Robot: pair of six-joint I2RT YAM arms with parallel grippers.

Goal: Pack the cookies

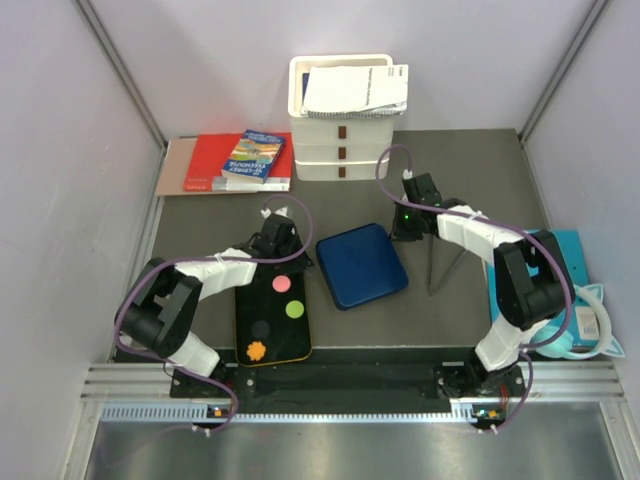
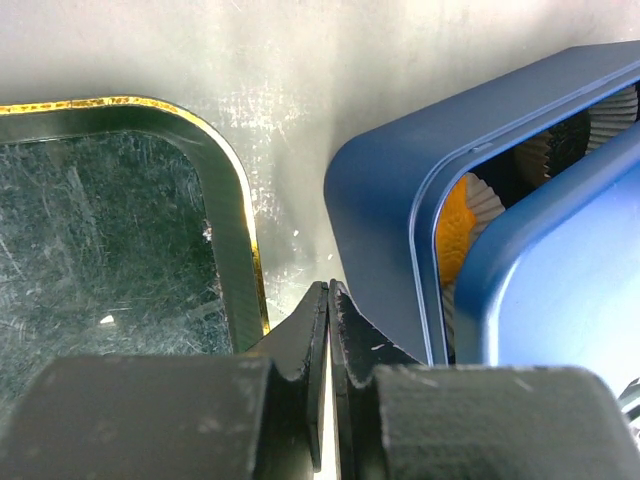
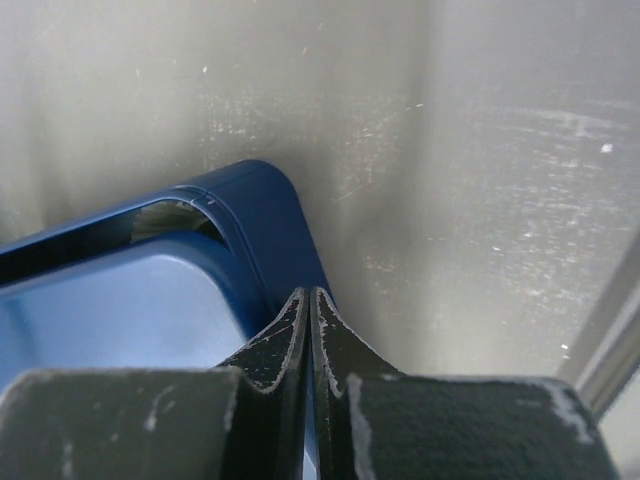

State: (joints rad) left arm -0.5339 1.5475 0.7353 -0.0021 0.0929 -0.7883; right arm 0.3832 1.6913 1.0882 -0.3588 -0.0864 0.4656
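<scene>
Orange, pink, green and black cookies at lower left look light, stiff and thin; I'd pinch across their rims. My left gripper and right gripper are closed, empty.

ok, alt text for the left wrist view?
The left gripper, shut, hangs between a gold-rimmed black tray on the left and a blue tin on the right. The tin's lid sits askew; an orange cookie and paper cups show in the gap.
</scene>
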